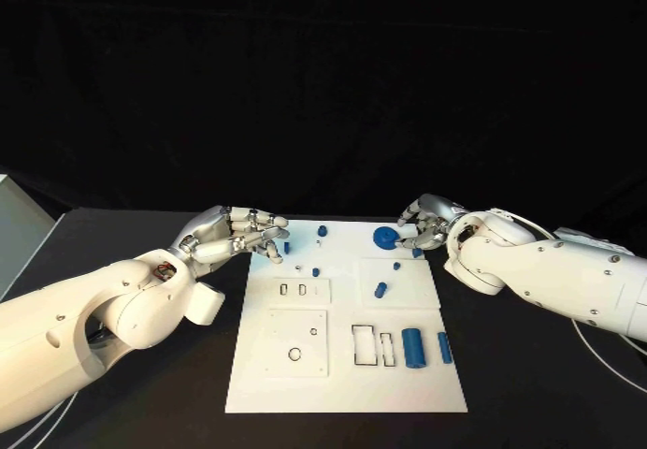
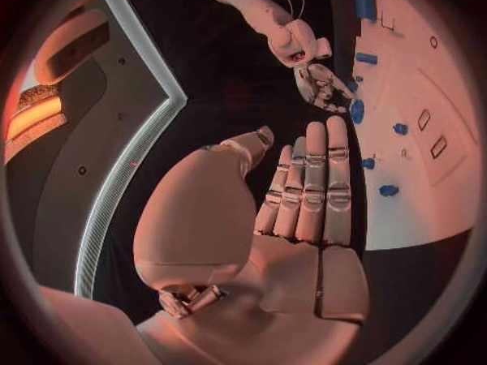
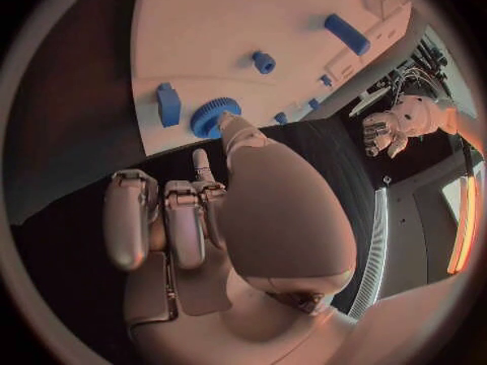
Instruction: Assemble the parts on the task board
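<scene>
Glossy white arms w/ small screws, silver segmented hands [image 1: 240, 234], thin white cables.

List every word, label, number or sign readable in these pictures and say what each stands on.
None can be read. The task board bears only outlined slots and holes, no lettering.
The blue parts, such as the gear by the right hand, carry no marks.
The left hand shows no label.

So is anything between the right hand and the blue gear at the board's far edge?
Nothing visible. The right hand is right beside the blue gear, with one of its fingers reaching its rim.
</scene>
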